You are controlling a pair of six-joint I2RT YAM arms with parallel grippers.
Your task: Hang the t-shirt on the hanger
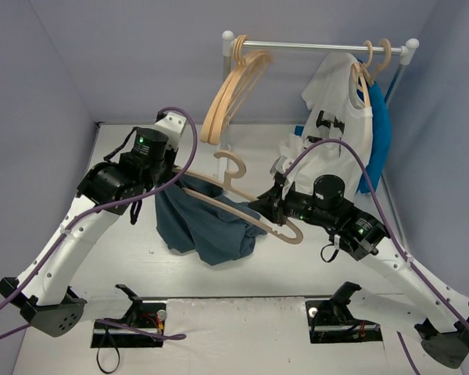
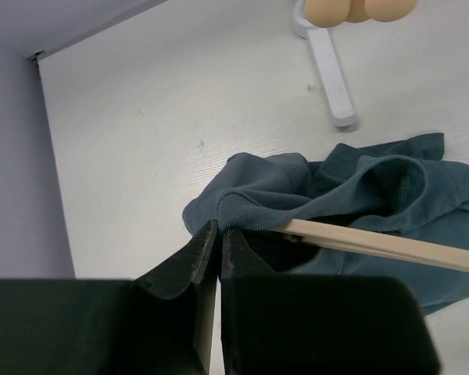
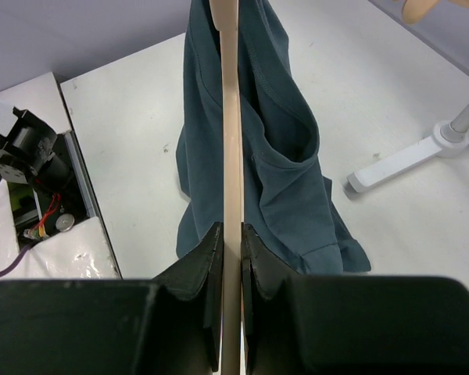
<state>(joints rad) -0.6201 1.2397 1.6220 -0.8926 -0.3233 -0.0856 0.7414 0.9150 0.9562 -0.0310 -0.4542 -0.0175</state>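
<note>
1. Left gripper (image 1: 174, 183): in the left wrist view its jaws are drawn almost fully together. The fingertips (image 2: 207, 238) pinch the ribbed collar edge of the dark slate-blue cotton t-shirt (image 1: 211, 230). One end of the pale natural-wood clothes hanger (image 1: 233, 168) emerges from under that collar, just beside the fingertips.

2. Right gripper (image 1: 267, 207): in the right wrist view its jaws are clamped narrowly on the thin arm of the hanger (image 3: 229, 117). The arm runs straight out between them toward 12 o'clock.

3. Hanger position: in the top view it is held above the white table (image 1: 133, 262) at centre. It runs from the left gripper at 10 o'clock to its free end at 4 o'clock, past the right gripper. The rounded hook points toward 12 o'clock.

4. T-shirt position: the collar end is threaded over the hanger arm on the left gripper's side. The rest hangs bunched below the hanger toward 6 o'clock, and its lower folds hang above the table.

5. Surroundings: a white garment rack (image 1: 320, 47) stands at 12 to 1 o'clock. Spare wooden hangers (image 1: 230, 94) hang at its left end. A white t-shirt with black print (image 1: 336, 101) and a bright blue garment (image 1: 381, 133) hang at its right end, on hangers.
</note>
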